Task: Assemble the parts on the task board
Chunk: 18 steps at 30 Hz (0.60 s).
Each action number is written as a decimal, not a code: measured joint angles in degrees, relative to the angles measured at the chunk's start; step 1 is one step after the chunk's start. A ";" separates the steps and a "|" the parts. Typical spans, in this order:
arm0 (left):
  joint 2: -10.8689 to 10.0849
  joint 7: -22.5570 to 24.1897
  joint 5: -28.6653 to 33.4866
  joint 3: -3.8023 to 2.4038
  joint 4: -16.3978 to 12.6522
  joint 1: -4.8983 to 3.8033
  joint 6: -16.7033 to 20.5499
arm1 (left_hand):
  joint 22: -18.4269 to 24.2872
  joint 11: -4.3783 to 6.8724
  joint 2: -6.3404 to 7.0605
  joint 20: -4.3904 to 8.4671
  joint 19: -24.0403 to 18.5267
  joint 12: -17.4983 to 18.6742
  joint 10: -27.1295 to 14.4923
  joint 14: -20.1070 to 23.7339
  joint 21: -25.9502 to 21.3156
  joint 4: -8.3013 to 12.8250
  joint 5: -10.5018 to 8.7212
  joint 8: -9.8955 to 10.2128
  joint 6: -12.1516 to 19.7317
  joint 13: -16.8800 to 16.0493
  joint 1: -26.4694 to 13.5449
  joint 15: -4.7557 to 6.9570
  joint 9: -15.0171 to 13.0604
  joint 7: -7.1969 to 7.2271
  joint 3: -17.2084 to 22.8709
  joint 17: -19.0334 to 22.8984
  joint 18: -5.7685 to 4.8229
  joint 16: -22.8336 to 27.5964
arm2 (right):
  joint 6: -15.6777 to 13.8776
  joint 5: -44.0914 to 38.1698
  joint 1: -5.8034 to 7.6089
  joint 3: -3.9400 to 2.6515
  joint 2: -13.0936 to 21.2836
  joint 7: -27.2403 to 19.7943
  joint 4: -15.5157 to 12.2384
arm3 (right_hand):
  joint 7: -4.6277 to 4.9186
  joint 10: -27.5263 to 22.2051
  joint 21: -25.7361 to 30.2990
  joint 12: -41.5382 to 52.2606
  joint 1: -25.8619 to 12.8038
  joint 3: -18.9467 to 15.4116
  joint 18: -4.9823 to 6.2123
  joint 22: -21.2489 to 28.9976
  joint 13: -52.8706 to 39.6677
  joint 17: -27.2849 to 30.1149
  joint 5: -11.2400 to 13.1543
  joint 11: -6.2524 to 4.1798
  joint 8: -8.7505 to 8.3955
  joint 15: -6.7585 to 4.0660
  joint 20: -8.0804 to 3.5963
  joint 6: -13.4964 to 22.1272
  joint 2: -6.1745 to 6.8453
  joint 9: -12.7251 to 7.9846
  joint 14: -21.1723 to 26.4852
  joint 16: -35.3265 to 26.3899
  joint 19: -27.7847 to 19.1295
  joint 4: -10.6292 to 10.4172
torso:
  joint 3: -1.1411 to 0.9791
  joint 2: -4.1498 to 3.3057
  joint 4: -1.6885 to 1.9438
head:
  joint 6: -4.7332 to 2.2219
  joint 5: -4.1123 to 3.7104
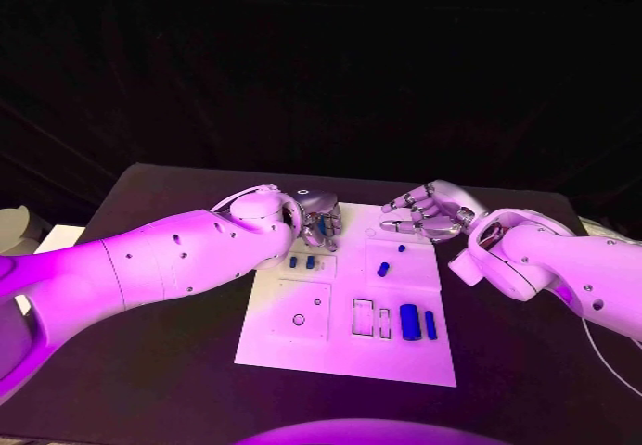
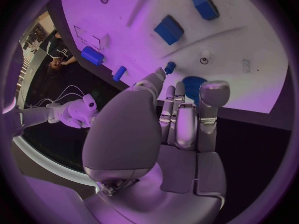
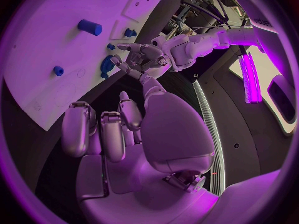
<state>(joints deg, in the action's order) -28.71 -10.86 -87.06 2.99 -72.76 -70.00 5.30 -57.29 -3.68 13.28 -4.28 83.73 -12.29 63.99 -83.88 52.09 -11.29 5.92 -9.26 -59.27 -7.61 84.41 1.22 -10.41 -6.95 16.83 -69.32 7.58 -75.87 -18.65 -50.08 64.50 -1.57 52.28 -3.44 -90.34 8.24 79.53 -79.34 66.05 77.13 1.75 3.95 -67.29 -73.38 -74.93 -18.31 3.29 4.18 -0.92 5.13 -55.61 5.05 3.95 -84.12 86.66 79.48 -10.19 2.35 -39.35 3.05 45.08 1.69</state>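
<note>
Head view: the board [image 1: 351, 357] lies at frame centre on the black worktop [image 1: 160, 389]. The left hand [image 1: 318, 222] hangs over the board's upper left corner; the right hand [image 1: 426, 213] hovers just off its upper right corner, fingers apart and empty. Two small parts [image 1: 301, 262] stand left of centre, two more sit right of centre, and two long parts [image 1: 418, 324] lie at lower right beside empty outlined slots [image 1: 363, 316].

Left wrist view: the left hand's fingers [image 2: 187, 119] point down at a blue gear [image 2: 194, 87], a toothed round part at the board's edge. The fingertips appear to touch or nearly touch its rim; whether they already pinch it cannot be told. A small peg [image 2: 169, 65] stands just beside the gear, and two block parts [image 2: 169, 30] lie further in.

Judged step: taking up the gear. To do it well, the fingers should close on opposite sides of the rim, not on its face, so the teeth do not slip sideways. The lift should be straight up, keeping the fingers apart from the neighbouring peg. The right hand is best kept off the board until the gear is secure.
</note>
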 measured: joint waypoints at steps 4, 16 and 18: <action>0.44 -0.06 -0.67 0.00 0.56 0.15 -0.77 | -0.47 0.09 0.00 0.21 0.21 0.34 0.09 0.00 0.55 0.00 0.00 0.23 -0.41 0.32 0.00 0.00 0.15 0.00 0.00 0.66 0.00 0.34 | -0.08 0.00 0.00 -0.01 -0.04 0.00 -0.01 | 0.00 0.00 0.00 0.00 0.25 0.00 0.00 0.00 0.00 0.00 0.00 0.00 0.00 0.00 -0.14 0.00 -0.25 0.00 0.00 0.00 -0.14 0.00 | 0.00 0.00 0.01 | 0.08 -0.07; 1.44 -0.15 -1.45 0.01 1.79 0.43 -2.53 | -1.89 0.21 -1.31 0.21 0.20 1.47 1.64 -0.06 1.99 0.77 0.00 0.97 -1.65 1.43 0.86 0.07 0.78 0.41 0.77 1.47 0.00 0.37 | -0.12 0.00 -0.01 -0.01 -0.13 -0.02 -0.01 | 0.00 0.00 0.00 0.00 0.23 0.00 0.00 0.00 -0.02 0.01 0.00 0.00 0.00 0.00 -0.20 0.00 -0.23 0.00 0.00 0.00 -0.20 0.00 | -0.01 0.07 0.06 | 0.26 -0.21; 1.62 -0.18 -1.50 0.02 2.03 0.51 -2.86 | -2.07 0.31 -1.38 0.20 0.20 1.67 1.95 -0.21 2.27 0.95 0.00 1.00 -1.95 1.58 0.92 0.21 0.83 0.31 0.95 1.52 0.00 0.37 | -0.12 0.00 -0.01 -0.01 -0.15 -0.02 -0.01 | 0.00 0.00 0.00 0.00 0.23 0.00 0.00 0.00 -0.02 0.01 0.00 0.00 0.00 0.00 -0.20 0.00 -0.23 0.00 0.00 0.00 -0.20 0.00 | -0.01 0.08 0.06 | 0.27 -0.23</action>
<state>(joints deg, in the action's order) -27.09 -11.03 -88.56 3.01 -70.73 -69.49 2.45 -59.35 -3.37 11.91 -4.07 83.94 -10.63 65.95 -84.09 54.37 -10.34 5.92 -8.25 -61.22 -6.04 85.34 1.43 -9.57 -6.64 17.78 -67.80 7.58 -75.50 -18.78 -50.09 64.50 -1.58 52.13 -3.46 -90.35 8.24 79.53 -79.34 66.05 77.36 1.75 3.95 -67.29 -73.40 -74.92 -18.31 3.29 4.18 -0.92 4.93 -55.61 4.82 3.94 -84.12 86.66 79.28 -10.19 2.35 -39.27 3.11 45.36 1.47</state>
